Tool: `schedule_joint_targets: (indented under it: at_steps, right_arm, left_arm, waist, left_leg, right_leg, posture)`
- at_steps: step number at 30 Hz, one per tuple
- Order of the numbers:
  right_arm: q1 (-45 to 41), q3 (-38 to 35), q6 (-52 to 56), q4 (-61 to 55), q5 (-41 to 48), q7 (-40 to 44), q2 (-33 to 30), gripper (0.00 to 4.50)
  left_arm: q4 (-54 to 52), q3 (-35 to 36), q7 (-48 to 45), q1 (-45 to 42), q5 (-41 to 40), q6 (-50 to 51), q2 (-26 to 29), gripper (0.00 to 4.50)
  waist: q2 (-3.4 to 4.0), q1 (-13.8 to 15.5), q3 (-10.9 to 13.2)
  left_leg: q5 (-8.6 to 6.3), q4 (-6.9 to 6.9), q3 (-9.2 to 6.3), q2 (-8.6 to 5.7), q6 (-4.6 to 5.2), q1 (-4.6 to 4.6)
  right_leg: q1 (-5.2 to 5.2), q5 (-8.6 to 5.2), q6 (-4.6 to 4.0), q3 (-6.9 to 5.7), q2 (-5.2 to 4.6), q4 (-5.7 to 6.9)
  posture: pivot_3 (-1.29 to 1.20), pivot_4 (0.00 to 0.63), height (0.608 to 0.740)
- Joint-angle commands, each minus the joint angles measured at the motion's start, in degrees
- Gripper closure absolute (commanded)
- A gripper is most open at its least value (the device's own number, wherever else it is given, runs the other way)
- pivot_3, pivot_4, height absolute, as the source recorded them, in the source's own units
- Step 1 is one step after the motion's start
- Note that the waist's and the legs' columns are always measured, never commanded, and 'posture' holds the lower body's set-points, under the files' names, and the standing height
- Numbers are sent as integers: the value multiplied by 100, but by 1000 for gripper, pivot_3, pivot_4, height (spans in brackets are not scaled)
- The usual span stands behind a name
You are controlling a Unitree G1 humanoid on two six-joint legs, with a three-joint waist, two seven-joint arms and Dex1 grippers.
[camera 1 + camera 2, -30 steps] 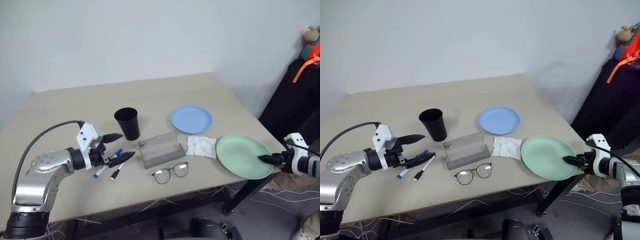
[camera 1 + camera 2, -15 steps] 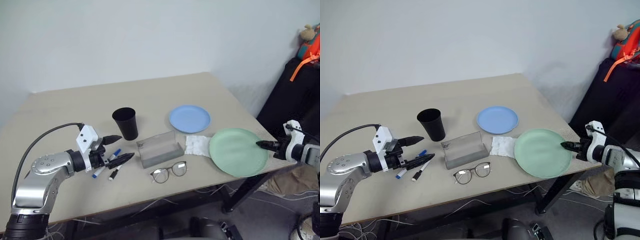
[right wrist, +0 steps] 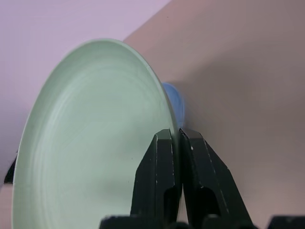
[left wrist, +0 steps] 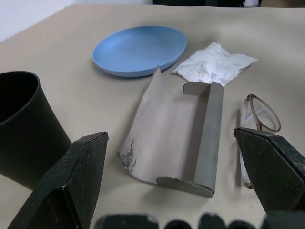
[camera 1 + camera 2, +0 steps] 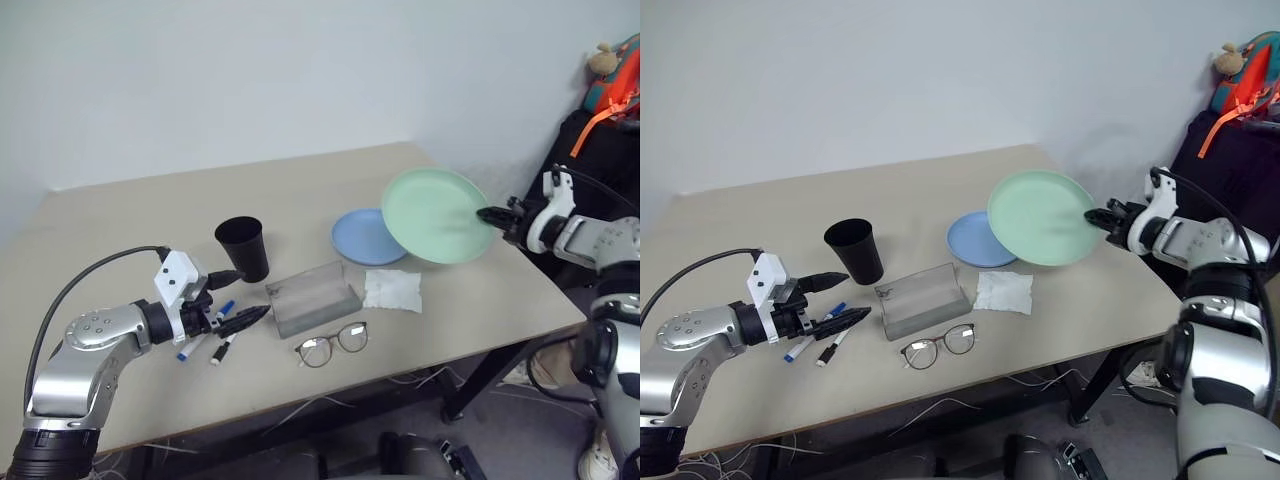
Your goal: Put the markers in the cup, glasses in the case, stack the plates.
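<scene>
Beige and flat, the table (image 5: 120, 220) stands by a plain white wall.

From the head, the right gripper (image 5: 492, 215) pinches the edge of the mint green plate (image 5: 437, 215) and holds it up in the air, tipped on a slant. This plate hangs partly over the light blue plate (image 5: 358, 238), which lies flat on the table. It hides the blue plate's far right side. So the step in hand looks like stacking the plates. Next, I think the green plate must be laid flat and lowered onto the blue one, or set down so the blue one can go on top.

The left gripper (image 5: 232, 297) has its jaws wide open and holds nothing. It hangs just over the two markers (image 5: 208, 333), which lie on the table beside the black cup (image 5: 243, 248). Its fingers cover part of the markers. The case (image 5: 312, 298) sits open in the middle, with the glasses (image 5: 331, 344) just in front of it. A white napkin (image 5: 392, 290) lies to the right of the case.

From the left wrist, the open case (image 4: 177, 143) lies between the two spread fingers. One lens of the glasses is cut off behind a finger.

From the right wrist, the two fingers are shut tight on the green plate's rim. A thin bit of the blue plate peeks out behind it.
</scene>
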Motion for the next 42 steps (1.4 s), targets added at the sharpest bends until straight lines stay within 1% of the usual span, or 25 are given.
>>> schedule_joint_targets:
  at_steps: [1,5,8,9,11,14,19,21,22,24,25,27,29,30,32,33,34,38,40,42]
  right_arm:
    - [-617,-125,-656,492,-146,-784,413,4313]
    - [-967,-146,-1400,1193,-336,-1422,873,4313]
    - [-1091,-145,-1969,1674,-488,-1955,1248,4313]
    - [-1106,-160,-2135,1782,-510,-2024,1343,4313]
    - [-1116,-177,-2477,1970,-563,-2195,1513,4313]
    - [-1139,-200,-2831,2163,-618,-2379,1714,4313]
    - [-1192,-203,-3097,2312,-671,-2489,1988,4313]
    - [-1182,-183,-3159,2341,-706,-2480,2050,4313]
    - [-1171,-165,-3176,2348,-736,-2466,2070,3897]
    - [-1149,-135,-3181,2355,-784,-2418,2095,3422]
    - [-1143,-133,-3178,2356,-798,-2409,2100,3061]
    - [-1135,-112,-3165,2339,-835,-2393,2076,2349]
    - [-1145,-6,-3169,2257,-953,-2305,1989,1623]
    - [-1156,107,-3183,2174,-1049,-2130,1922,1342]
    - [-1165,306,-3210,2033,-1191,-1812,1820,591]
    - [-1124,486,-3199,1898,-1315,-1513,1719,219]
    - [-1089,607,-3187,1807,-1393,-1316,1651,37]
    - [-426,1357,-2546,532,-1570,367,1073,37]
    - [38,1628,-2184,-272,-1525,977,775,37]
    - [473,1817,-1913,-922,-1487,1390,515,37]
  left_arm:
    - [-81,19,47,-181,23,-72,13,0]
    - [-100,0,92,-212,8,-66,6,0]
    - [-187,46,138,-158,-20,-42,7,0]
    - [-207,64,159,-135,-23,-38,10,0]
    - [-253,99,198,-83,-33,-28,14,0]
    - [-340,148,251,-8,-69,4,18,0]
    - [-472,209,353,116,-108,50,11,0]
    - [-526,228,385,161,-123,68,2,0]
    - [-554,239,401,185,-131,78,-2,0]
    - [-598,260,428,223,-145,97,-11,0]
    - [-613,268,436,236,-150,104,-13,0]
    - [-642,282,450,261,-158,118,-17,0]
    - [-670,299,470,282,-163,133,-24,0]
    - [-679,304,478,283,-169,144,-26,0]
    - [-689,312,485,282,-175,157,-27,0]
    - [-692,310,485,288,-174,161,-26,0]
    - [-695,308,485,293,-174,162,-25,0]
    - [-635,259,473,234,-164,165,-22,0]
    - [-612,237,463,195,-162,173,-22,0]
    - [-600,214,451,170,-159,181,-25,0]
  waist:
    - [0,-1,0]
    - [-2,2,-1]
    - [-7,0,-5]
    - [-7,0,-5]
    - [-12,-1,-7]
    - [-14,-2,-8]
    - [-19,-26,-11]
    - [-22,-63,-13]
    - [-25,-75,-15]
    - [-26,-78,-16]
    - [-28,-81,-17]
    - [-34,-116,-20]
    - [-36,-133,-22]
    - [-36,-142,-22]
    - [-36,-152,-22]
    - [-36,-155,-22]
    - [-36,-156,-22]
    - [-44,-149,-27]
    - [-46,-144,-28]
    - [-46,-147,-28]
  left_leg:
    - [0,0,1,0,0,1]
    - [0,0,0,-5,0,4]
    - [-5,-1,-6,-30,-2,11]
    - [-8,-1,-9,-35,3,11]
    - [-7,-7,-28,-46,14,9]
    - [-10,-30,-52,-105,25,19]
    - [-17,-38,-100,-130,40,12]
    - [-17,-37,-139,-144,40,10]
    - [-17,-35,-161,-153,41,11]
    - [-15,-35,-189,-168,43,11]
    - [-15,-35,-195,-171,44,10]
    - [-14,-35,-209,-179,46,9]
    - [-12,-37,-218,-192,49,7]
    - [-12,-39,-217,-196,51,2]
    - [-10,-42,-217,-207,59,3]
    - [-9,-42,-219,-211,61,4]
    - [-8,-41,-220,-215,63,4]
    - [-7,-34,-255,-223,66,7]
    - [-7,-39,-290,-254,68,13]
    - [-4,-61,-310,-274,72,41]
  right_leg:
    - [-1,0,0,3,2,3]
    - [-1,4,-2,25,8,24]
    - [-2,10,-12,113,37,62]
    - [-2,29,-39,135,51,62]
    - [-2,41,-57,202,95,67]
    - [-1,72,-105,275,99,72]
    - [8,73,-104,306,117,71]
    - [15,73,-105,359,156,70]
    - [15,72,-105,417,194,71]
    - [19,72,-105,459,215,75]
    - [23,72,-105,484,230,75]
    - [31,72,-106,571,290,73]
    - [36,72,-106,601,300,74]
    - [38,71,-107,614,301,74]
    - [41,70,-107,637,305,74]
    - [41,70,-108,649,311,74]
    - [41,70,-108,668,319,74]
    - [46,69,-107,777,396,71]
    - [61,68,-110,825,419,81]
    - [90,65,-114,880,444,81]
  posture:
    - [0,0,735]
    - [0,0,735]
    - [0,0,735]
    - [0,0,735]
    - [0,0,735]
    - [0,0,735]
    - [0,0,735]
    - [0,0,735]
    - [0,0,735]
    - [0,0,735]
    - [0,0,735]
    - [0,0,735]
    - [0,0,735]
    - [0,0,735]
    - [0,0,735]
    - [0,0,735]
    - [0,0,735]
    - [0,0,735]
    - [0,0,735]
    - [0,0,735]
